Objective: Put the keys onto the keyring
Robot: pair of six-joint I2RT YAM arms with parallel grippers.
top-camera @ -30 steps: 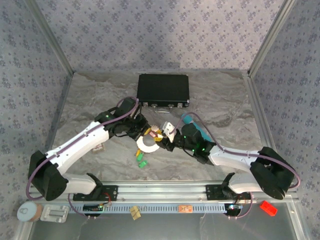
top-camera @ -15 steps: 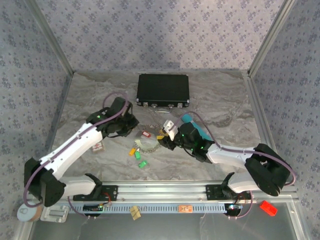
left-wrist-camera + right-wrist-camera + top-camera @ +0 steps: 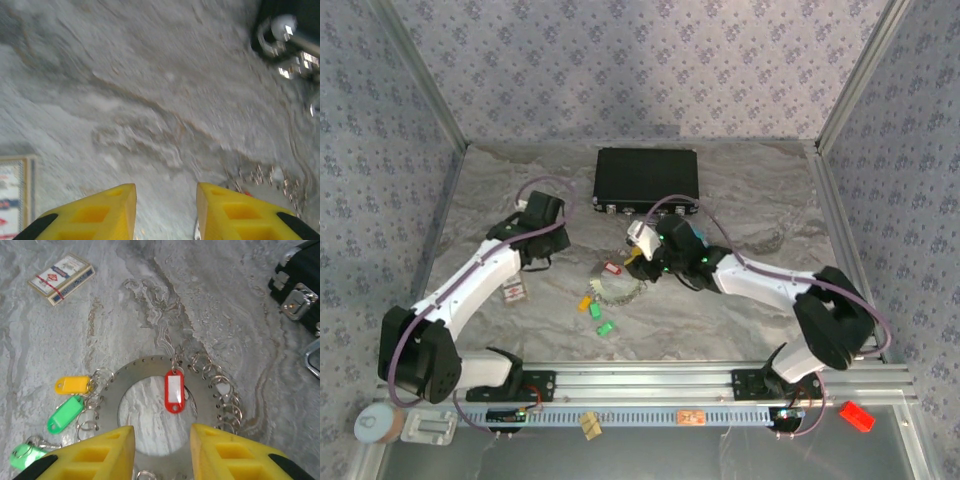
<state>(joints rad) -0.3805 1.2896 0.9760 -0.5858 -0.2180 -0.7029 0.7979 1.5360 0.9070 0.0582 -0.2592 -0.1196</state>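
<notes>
Hovering open and empty above the keyring (image 3: pixel 145 367) on the surface (image 3: pixel 100 315), the right end effector (image 3: pixel 161 432) is likely lining up on the red key (image 3: pixel 174 391); a yellow key (image 3: pixel 73 385) and a green key (image 3: pixel 65 420) are lying at the rim, the left end effector (image 3: pixel 166 200) hanging open, empty.

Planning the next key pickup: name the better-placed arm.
Right. The right gripper, open, hangs directly over the keyring, with the yellow key and green key just beside it. The left gripper, also open, sits over bare table with the keyring at its view's edge.
</notes>
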